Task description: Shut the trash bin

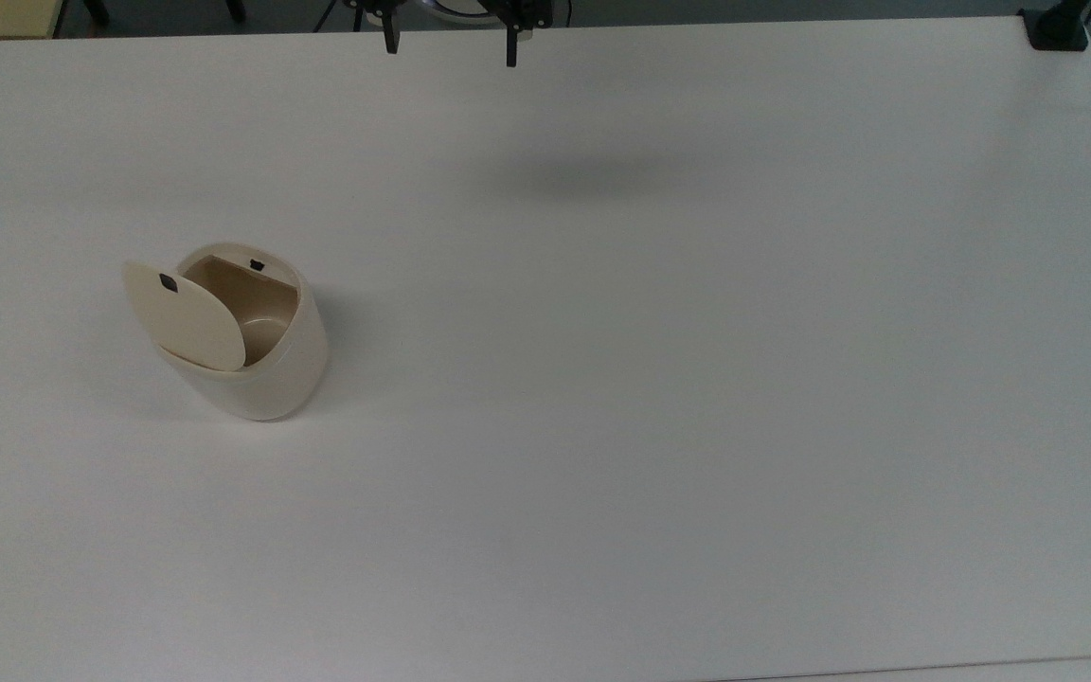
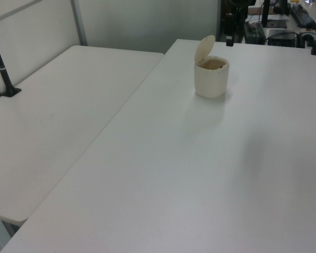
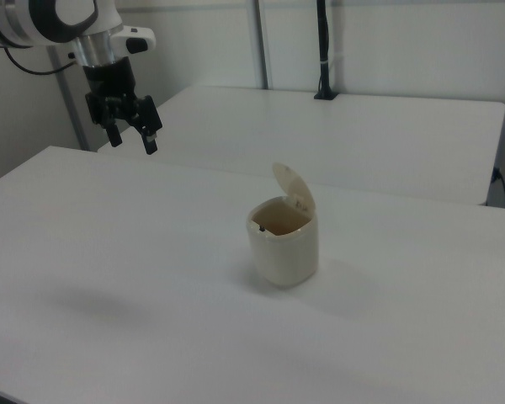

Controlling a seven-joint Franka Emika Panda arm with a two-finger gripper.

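The cream-beige trash bin (image 1: 266,374) stands upright on the white table (image 1: 697,398), toward the top view's left. Its flat hinged lid (image 1: 187,317) is tilted up and open, with a small black latch tab on it, and the tan-brown interior (image 1: 257,308) shows. The same bin (image 3: 284,248) with its raised lid (image 3: 293,189) sits mid-table in the right view, and the bin (image 2: 211,79) is also at the far end of the table in the left view. My gripper (image 1: 451,45) hangs open and empty high above the table's far edge, well apart from the bin. The gripper (image 3: 133,137) is at the right view's upper left.
A second white table (image 2: 58,110) adjoins on the left view's left. Black clamp posts stand at the table corner (image 1: 1057,28) and on the neighbouring table (image 3: 322,50). The arm's shadow (image 1: 593,175) falls on the tabletop.
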